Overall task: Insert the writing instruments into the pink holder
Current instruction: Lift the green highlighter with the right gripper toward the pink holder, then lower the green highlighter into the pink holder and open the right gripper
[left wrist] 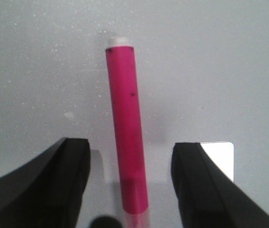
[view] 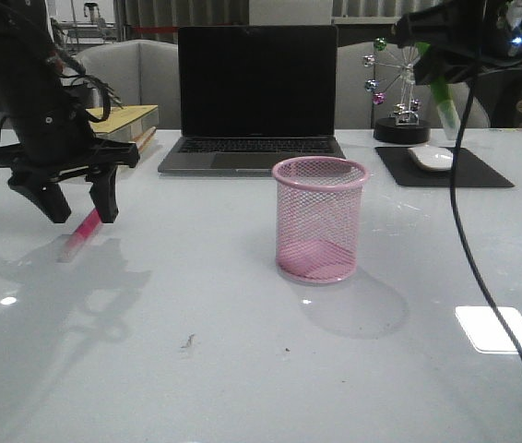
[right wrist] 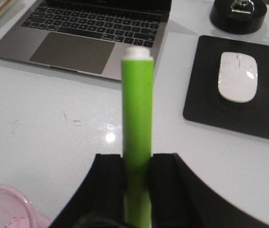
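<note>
Shiny white table (view: 243,369) fills your view, with a laptop (view: 256,88) at 12 o'clock from the pink holder (view: 320,219). You see the holder is a round mesh cup with a solid rim, standing upright near the middle. At 9 o'clock from it, your left gripper (view: 81,205) hangs with its jaws spread wide over the pink marker (left wrist: 126,142), which lies flat between them, untouched. At 1 o'clock, up high, your right gripper (right wrist: 137,178) squeezes the bright green marker (right wrist: 137,133), its pale end pointing out past the fingers.
</note>
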